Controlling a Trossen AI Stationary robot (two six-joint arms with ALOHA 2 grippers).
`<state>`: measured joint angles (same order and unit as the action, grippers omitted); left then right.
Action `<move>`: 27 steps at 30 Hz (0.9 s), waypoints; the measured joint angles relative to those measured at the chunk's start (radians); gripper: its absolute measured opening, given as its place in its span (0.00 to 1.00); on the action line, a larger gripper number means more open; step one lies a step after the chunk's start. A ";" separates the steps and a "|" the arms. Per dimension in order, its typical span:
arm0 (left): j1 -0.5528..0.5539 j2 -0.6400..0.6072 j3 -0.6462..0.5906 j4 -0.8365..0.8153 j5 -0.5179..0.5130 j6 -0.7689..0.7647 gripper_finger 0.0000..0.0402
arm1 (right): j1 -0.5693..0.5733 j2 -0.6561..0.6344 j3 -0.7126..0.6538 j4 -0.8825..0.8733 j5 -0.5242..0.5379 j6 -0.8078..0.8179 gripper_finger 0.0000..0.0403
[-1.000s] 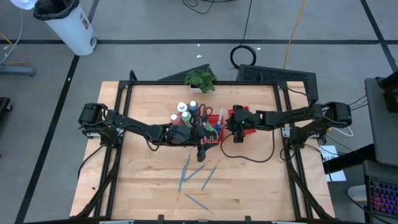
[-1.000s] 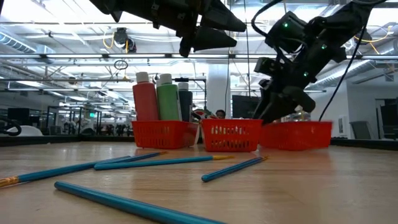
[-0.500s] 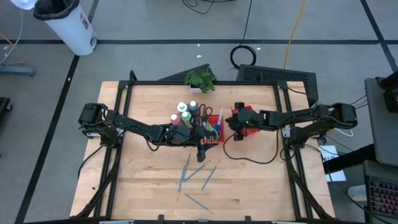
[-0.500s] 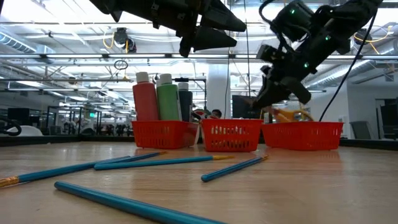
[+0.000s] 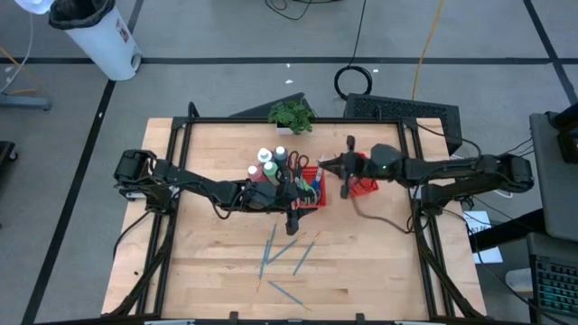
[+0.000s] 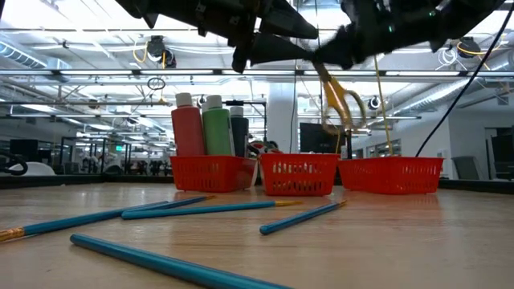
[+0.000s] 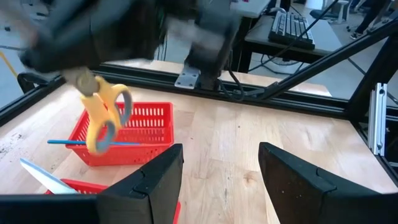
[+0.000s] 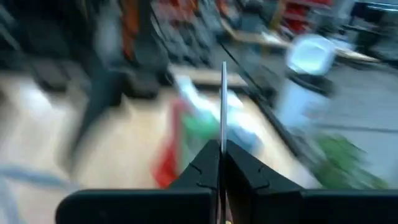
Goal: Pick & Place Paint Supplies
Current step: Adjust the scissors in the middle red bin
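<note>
Yellow-handled scissors (image 7: 101,118) hang above the right red tray (image 7: 146,127), with my right gripper (image 6: 321,63) shut on them. My left gripper (image 7: 221,180) stands open over the table by the middle tray (image 5: 307,191), holding nothing. Paint bottles (image 6: 205,127) stand upright in the left tray (image 6: 207,172). Several blue-green brushes (image 5: 282,257) lie flat on the wood nearer the front. One more brush (image 7: 81,142) lies in the right tray. My right gripper pinches the scissors by the blades (image 8: 223,106) between its two fingers; the thin blade shows edge-on and sticks out past the fingertips. The yellow handles (image 6: 341,103) hang below the gripper, lifted clear of the right tray.
A small potted plant (image 5: 290,116) stands at the far edge behind the trays. More scissors stand in the middle tray (image 6: 299,172). A black frame (image 5: 176,135) rims the table. Open wood lies right of the trays and near the front edge.
My right gripper has shut on the yellow scissors in the right tray, then risen almost straight up, tipping up from pointing down. The scissors have come up out of the tray and now hang clear above it.
</note>
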<state>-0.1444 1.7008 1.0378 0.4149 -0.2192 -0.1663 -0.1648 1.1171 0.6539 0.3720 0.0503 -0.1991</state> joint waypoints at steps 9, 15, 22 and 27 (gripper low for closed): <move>0.000 0.000 0.000 0.009 0.000 0.007 0.54 | -0.046 0.199 0.001 0.359 -0.265 0.366 0.00; 0.000 0.000 0.000 0.009 0.000 0.007 0.54 | -0.045 0.379 0.001 0.553 -0.265 0.434 0.00; 0.000 0.000 0.000 0.005 0.000 0.007 0.54 | -0.041 0.493 0.001 0.619 -0.290 0.475 0.00; 0.000 0.000 0.000 0.005 0.000 0.007 0.54 | -0.038 0.528 0.001 0.621 -0.290 0.470 0.01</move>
<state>-0.1444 1.7008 1.0378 0.4202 -0.2192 -0.1596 -0.2032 1.6454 0.6544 0.9931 -0.2394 0.2710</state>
